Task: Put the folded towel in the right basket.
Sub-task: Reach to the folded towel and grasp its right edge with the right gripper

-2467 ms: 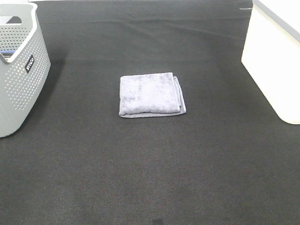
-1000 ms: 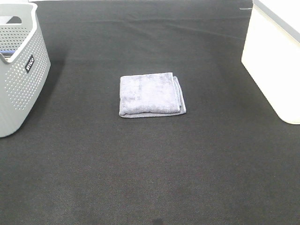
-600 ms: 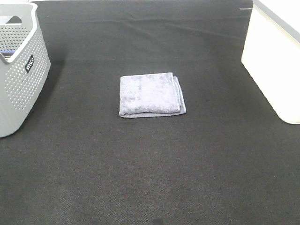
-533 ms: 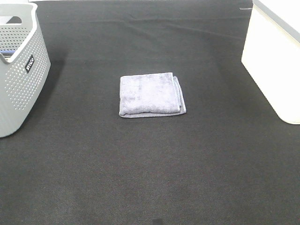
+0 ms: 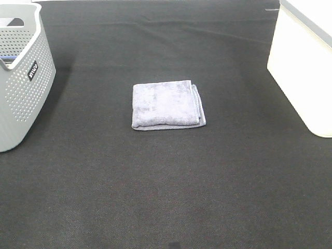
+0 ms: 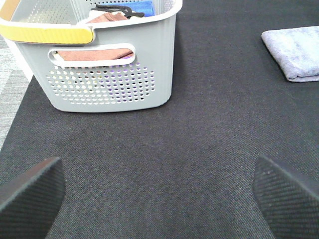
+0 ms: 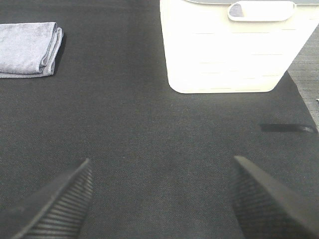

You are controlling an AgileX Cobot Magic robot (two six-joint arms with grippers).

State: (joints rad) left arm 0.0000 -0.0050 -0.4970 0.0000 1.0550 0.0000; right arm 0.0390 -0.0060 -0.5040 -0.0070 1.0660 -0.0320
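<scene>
Towel point(image 5: 167, 105) lies flat on the bench point(image 5: 166, 197), ctr of the overhead frame, a bit above mid-height, well apart from both baskets. Right basket point(image 5: 306, 67), white, sits at the upper right edge of that frame. Left basket point(image 5: 23, 78), grey w/ holes, is at the upper left and has some cloths point(image 6: 107, 19) in it.

Neither arm shows in the overhead view. Right gripper point(image 7: 162, 199): jaws spread wide, nothing btwn them, low over bare bench. Left gripper point(image 6: 159, 194): same, spread and empty.

Key relation: the towel is about midway btwn the two arms, so neither is clearly nearer. From the right gripper it lies ahead and off to the inner side, w/ the right basket ahead on the outer side. The right arm looks the natural pick, since the carry would end at the basket on its own side.

The towel is near-square, slightly longer left-to-right in the overhead frame. Its long axis runs across the frame, only a touch askew. The layered loose edges face the right of the frame, toward the right basket; the left side looks like the closed fold.

Reach prob. not yet begun, so the task is at its start. Next move likely needs the right gripper to swing inward and drop onto the layered edge, so all plies get pinched together.
</scene>
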